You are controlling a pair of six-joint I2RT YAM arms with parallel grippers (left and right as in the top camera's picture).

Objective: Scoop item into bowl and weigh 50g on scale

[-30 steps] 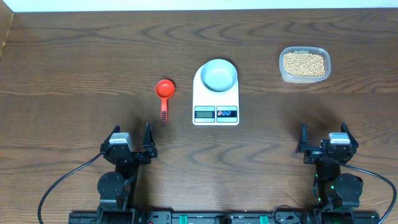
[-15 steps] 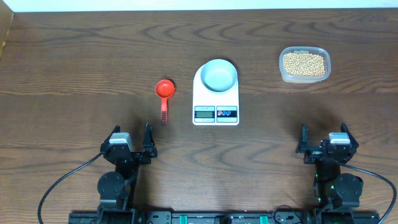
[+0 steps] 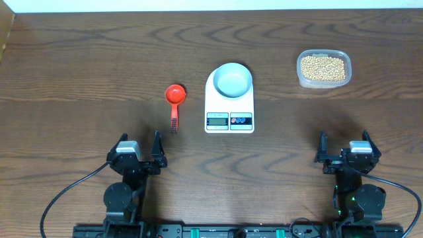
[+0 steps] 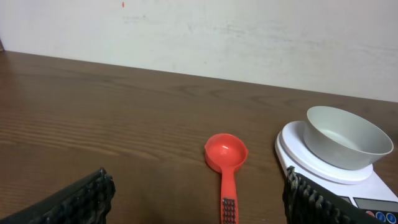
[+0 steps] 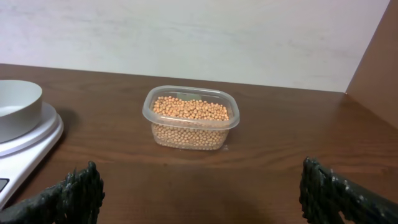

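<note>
The pale blue-white bowl [image 3: 232, 79] stands empty on the white scale [image 3: 229, 118] at the table's middle; both show in the left wrist view, bowl [image 4: 346, 138] on scale [image 4: 298, 152]. The tan-yellow beans [image 3: 323, 67] fill a clear plastic tub [image 3: 323, 82] at the back right, also in the right wrist view [image 5: 190, 109]. A red scoop [image 3: 174, 96] lies left of the scale, handle toward me [image 4: 226, 163]. My left gripper [image 3: 137, 151] is open and empty near the front edge. My right gripper [image 3: 345, 149] is open and empty at the front right.
A brown wall panel [image 5: 379, 68] rises at the table's right side. A pale wall [image 4: 199, 37] runs behind the table's far edge. Black cables [image 3: 66, 195] trail from both grippers' wrists at the front.
</note>
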